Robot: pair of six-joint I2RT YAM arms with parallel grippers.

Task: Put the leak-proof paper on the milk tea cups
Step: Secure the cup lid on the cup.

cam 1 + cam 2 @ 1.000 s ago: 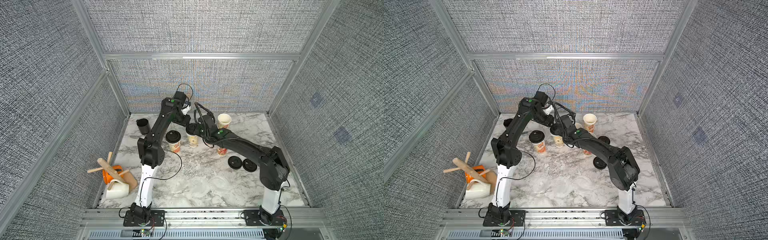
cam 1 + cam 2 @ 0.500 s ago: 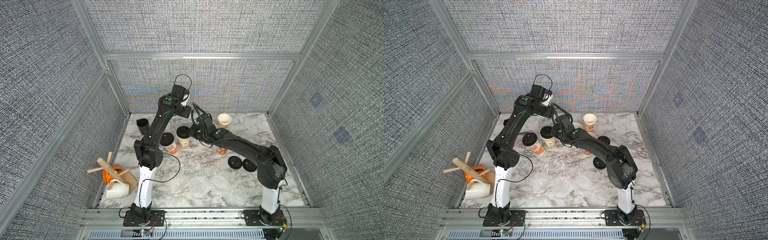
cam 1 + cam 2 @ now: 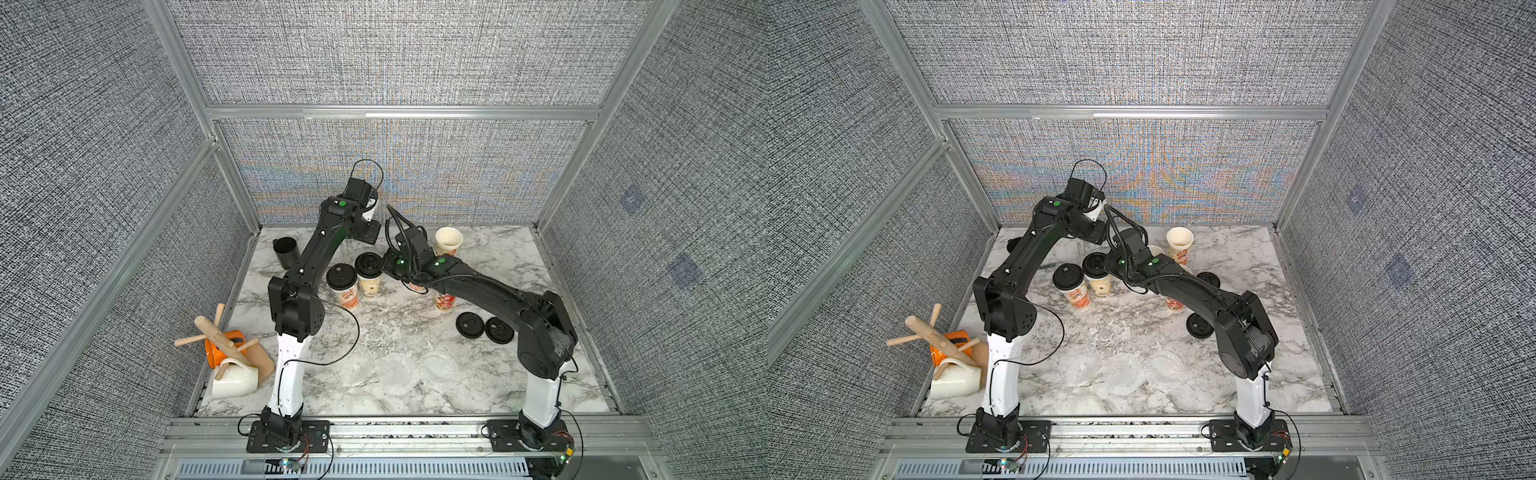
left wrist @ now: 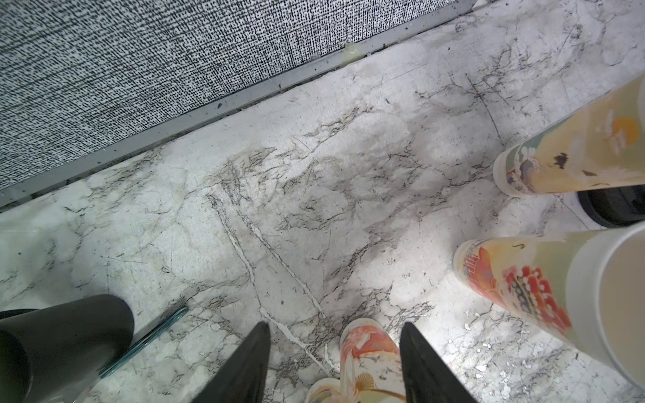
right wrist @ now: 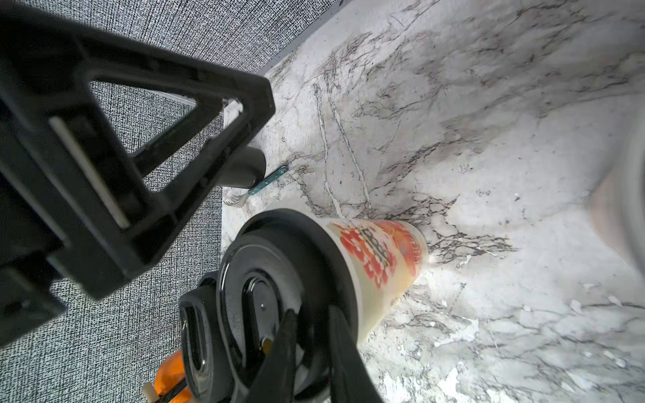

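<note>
Lid (image 5: 258,265) rim in right end effector (image 5: 311,315), open marble (image 5: 488,139) beyond

You work on a white marble table (image 3: 386,328) with grey veins. At its far left stands a plain black cup (image 3: 286,251), and a fork with a teal handle (image 5: 267,182) lies just beside it. In the middle stand two milk tea cups (image 3: 349,297) close together, each with a black lid (image 3: 341,276) on it. One open cup (image 3: 449,239) stands near the far edge, and another cup (image 3: 444,301) is half hidden. Two loose lids (image 3: 469,325) lie side by side at the right. Near the front lie pale sheets of leak-proof paper (image 3: 438,368). In the front left corner are a fallen wooden mug tree (image 3: 216,336), an orange mug (image 3: 212,357) and a white mug (image 3: 232,380).
</note>
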